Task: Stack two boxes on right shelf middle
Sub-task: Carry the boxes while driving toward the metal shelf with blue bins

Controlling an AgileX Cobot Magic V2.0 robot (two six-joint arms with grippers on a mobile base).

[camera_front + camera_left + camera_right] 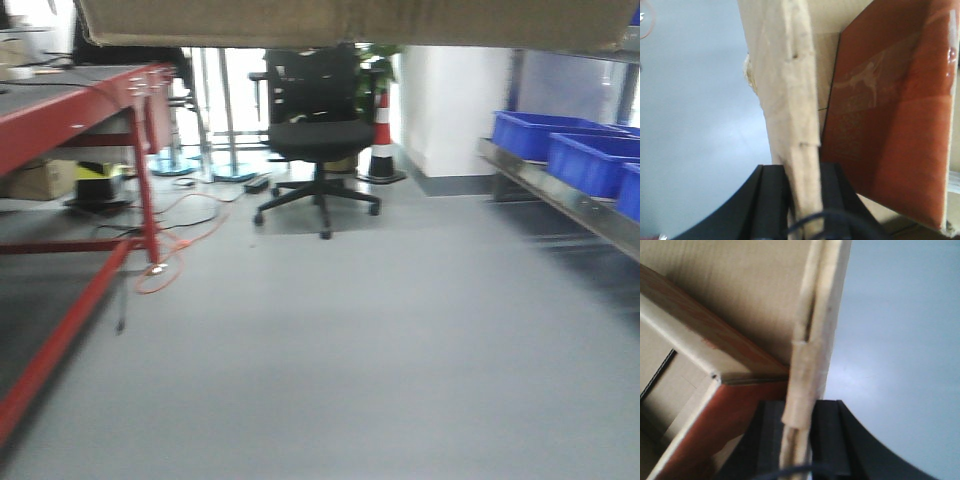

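A large tan cardboard box [350, 22] hangs across the top of the front view, lifted off the floor. My left gripper [802, 172] is shut on the box's left wall [790, 100], one black finger on each side. My right gripper [800, 410] is shut on the opposite wall [817, 340] in the same way. Inside the carton lies a second box with red-orange faces [885, 115], seen as a red and tan corner [740, 410] in the right wrist view. The steel shelf [560, 195] runs along the right side of the front view.
Blue bins [590, 160] sit on the shelf. A red-framed table [90, 110] stands at left with an orange cable [175, 250] on the floor by its leg. A black office chair [315, 130] and a traffic cone [382, 140] stand ahead on the grey floor.
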